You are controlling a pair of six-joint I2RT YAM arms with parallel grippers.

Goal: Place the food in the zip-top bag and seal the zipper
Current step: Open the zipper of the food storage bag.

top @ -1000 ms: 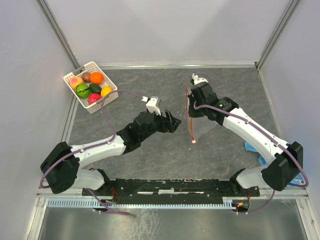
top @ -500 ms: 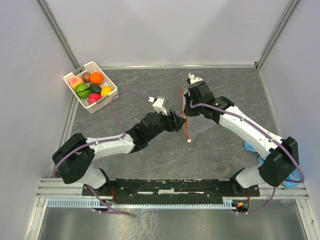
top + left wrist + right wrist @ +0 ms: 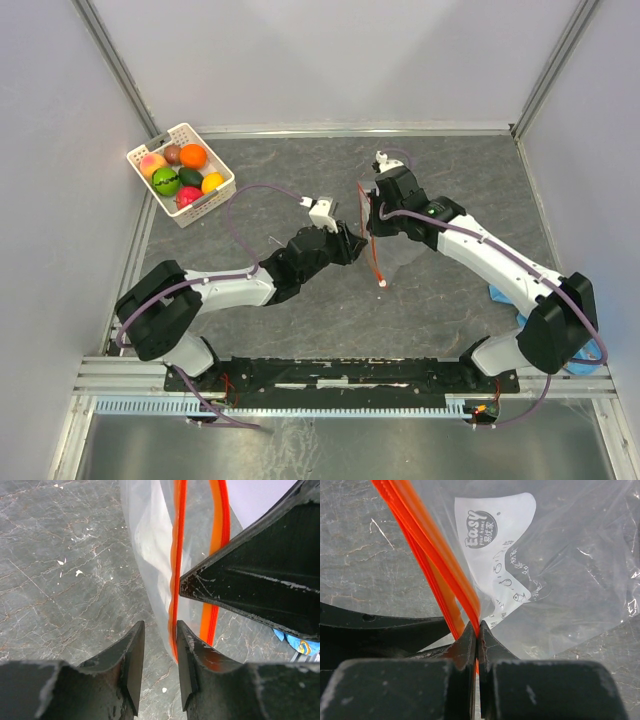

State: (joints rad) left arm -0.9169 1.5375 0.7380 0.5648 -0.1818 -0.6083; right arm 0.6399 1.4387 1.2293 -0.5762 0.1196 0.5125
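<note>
**A:** Far left, we log the food point(image 3: 180, 168) in a white basket point(image 3: 210, 203). Left end effector point(image 3: 350, 243)?

**B:** Slightly parted, empty, just beside the zipper point(image 3: 373, 255). Mid-desk point(image 3: 300, 180), the right end effector point(image 3: 367, 213) pinches the zip-top bag point(image 3: 400, 258) by that zipper.

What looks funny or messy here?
Nothing spilled or broken. The bag is held up on edge, its zipper pinched in the right gripper's shut jaws. The food sits tidy in the basket.

left arm point(image 3: 225, 288) and right arm point(image 3: 490, 258) white-shelled with black joints; lilac cables point(image 3: 233, 205) loop alongside; tool fingers point(image 3: 250, 585) black, scuffed
</note>
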